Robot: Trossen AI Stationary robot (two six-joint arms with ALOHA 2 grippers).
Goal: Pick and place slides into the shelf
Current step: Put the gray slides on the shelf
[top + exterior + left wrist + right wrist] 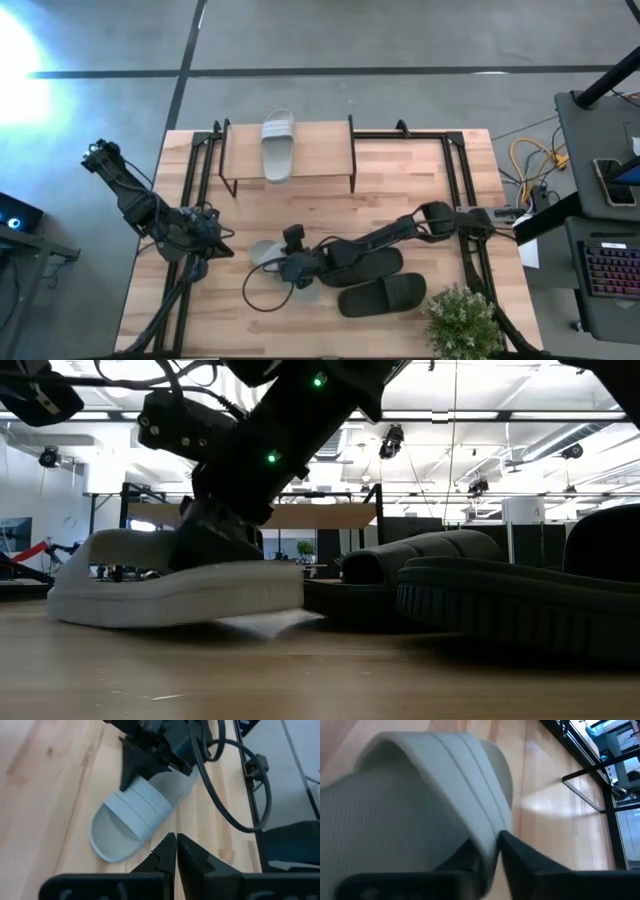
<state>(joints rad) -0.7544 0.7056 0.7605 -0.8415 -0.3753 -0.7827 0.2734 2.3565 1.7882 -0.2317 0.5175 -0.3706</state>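
Your right gripper [285,266] pinches the grey slide's [131,822] strap edge at table centre, left arm idle beside it; the shelf [320,150] lies directly beyond, one grey slide already on top.

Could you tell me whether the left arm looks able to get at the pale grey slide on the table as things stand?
Probably not cleanly. The left tool, shut, points at the grey slide over bare wood, but the right tool is already closed on that slide's strap edge, so the arms would crowd each other.
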